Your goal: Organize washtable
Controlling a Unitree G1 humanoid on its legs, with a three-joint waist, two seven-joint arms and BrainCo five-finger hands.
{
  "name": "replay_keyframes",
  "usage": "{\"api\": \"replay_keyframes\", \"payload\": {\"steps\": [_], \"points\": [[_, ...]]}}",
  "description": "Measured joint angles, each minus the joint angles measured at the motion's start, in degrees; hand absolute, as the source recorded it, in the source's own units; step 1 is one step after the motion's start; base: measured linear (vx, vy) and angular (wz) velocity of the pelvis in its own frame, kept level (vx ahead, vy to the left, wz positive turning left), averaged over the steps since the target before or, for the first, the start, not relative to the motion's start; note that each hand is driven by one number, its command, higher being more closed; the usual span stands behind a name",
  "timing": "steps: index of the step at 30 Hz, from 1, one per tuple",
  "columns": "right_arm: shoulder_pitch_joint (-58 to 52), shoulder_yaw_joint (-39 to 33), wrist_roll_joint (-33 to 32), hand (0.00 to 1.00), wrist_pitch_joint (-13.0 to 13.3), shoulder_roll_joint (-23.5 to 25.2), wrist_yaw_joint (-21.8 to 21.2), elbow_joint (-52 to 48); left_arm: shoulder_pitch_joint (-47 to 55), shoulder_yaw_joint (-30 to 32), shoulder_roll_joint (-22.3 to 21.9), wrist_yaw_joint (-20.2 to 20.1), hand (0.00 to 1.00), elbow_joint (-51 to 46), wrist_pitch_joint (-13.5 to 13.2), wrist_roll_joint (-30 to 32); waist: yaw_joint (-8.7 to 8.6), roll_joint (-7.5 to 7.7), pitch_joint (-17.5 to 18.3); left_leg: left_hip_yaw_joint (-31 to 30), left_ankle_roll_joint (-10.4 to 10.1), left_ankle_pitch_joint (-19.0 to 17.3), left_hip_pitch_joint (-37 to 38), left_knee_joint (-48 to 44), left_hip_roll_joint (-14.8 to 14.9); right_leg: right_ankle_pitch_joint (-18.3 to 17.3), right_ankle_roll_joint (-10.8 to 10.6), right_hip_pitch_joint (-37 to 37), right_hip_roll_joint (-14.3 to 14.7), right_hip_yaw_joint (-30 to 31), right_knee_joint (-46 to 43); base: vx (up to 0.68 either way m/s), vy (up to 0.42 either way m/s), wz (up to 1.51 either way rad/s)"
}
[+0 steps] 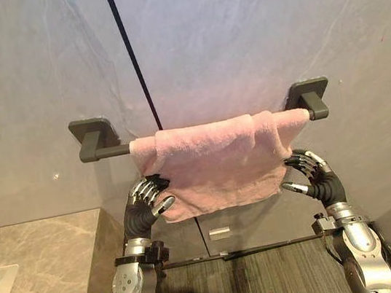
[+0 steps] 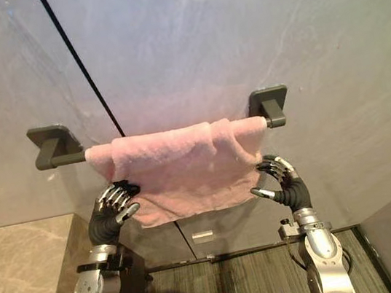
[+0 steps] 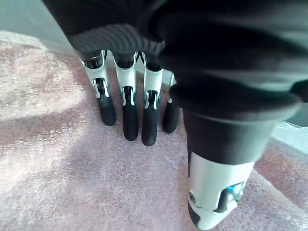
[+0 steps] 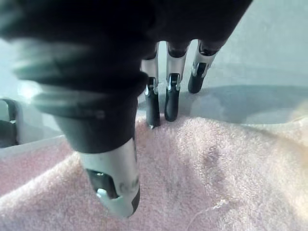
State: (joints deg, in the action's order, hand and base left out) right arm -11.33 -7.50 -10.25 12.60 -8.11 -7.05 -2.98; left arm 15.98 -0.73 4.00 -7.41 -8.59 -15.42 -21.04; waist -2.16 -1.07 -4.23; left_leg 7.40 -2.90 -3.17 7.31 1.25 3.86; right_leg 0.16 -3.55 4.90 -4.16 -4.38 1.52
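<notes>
Left hand, right hand: both unclenched at pink towel, 8 and 4 o'clock; soft, limp, so pinch side edges.

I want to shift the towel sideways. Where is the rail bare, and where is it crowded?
Bare rail lies between the left bracket and the towel's left edge. At the right the towel reaches the right bracket: crowded. The left hand and right hand flank the towel's lower edges. The marble counter, lower left, shows bare stone.

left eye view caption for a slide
Left hand and right hand at the side edges of a pink towel draped over a wall rail
</notes>
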Motion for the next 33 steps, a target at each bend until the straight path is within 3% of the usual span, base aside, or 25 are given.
{"api": "replay_keyframes", "payload": {"steps": [13, 24, 28, 33], "points": [[-6.0, -3.5, 1.5, 0.00, 0.1, 3.4, 2.1, -0.1, 5.6, 3.3, -3.4, 1.1, 0.00, 0.2, 0.1, -0.7, 0.15, 0.04, 0.0, -0.1, 0.0, 0.0, 0.5, 0.0, 0.0, -0.3, -0.2, 0.8, -0.1, -0.2, -0.2, 0.00, 0.000, 0.00], [-12.6, -2.5, 4.2, 0.00, 0.0, 5.6, 2.1, -0.6, 10.4, 5.0, -5.7, 1.6, 0.00, 3.4, 0.1, -0.8, 1.55, 0.53, 0.5, 0.0, -0.1, -0.3, 1.1, 0.1, 0.3, -2.4, -0.3, 0.7, -0.7, -1.1, -2.7, 0.00, -0.002, 0.04], [-14.7, -0.1, 5.4, 0.00, 0.0, 5.6, 2.1, 1.9, 10.6, 6.0, -5.6, 2.3, 0.00, 8.7, 0.2, -0.7, 1.80, 0.98, 0.7, -0.1, -0.1, -0.7, 1.1, -0.2, 0.3, -3.7, -0.4, 0.2, -1.1, -1.8, -4.4, 0.00, 0.000, 0.04], [-14.7, 1.8, 6.4, 0.00, -0.7, 5.8, 2.4, 14.1, 9.5, 5.9, -5.5, 3.3, 0.00, 20.2, 1.2, 1.8, 2.93, 1.35, 0.9, 0.4, -0.2, -1.0, 1.4, -0.4, 0.5, -4.8, -0.3, -0.2, -1.1, -1.8, -6.0, 0.00, 0.000, 0.00]]}}
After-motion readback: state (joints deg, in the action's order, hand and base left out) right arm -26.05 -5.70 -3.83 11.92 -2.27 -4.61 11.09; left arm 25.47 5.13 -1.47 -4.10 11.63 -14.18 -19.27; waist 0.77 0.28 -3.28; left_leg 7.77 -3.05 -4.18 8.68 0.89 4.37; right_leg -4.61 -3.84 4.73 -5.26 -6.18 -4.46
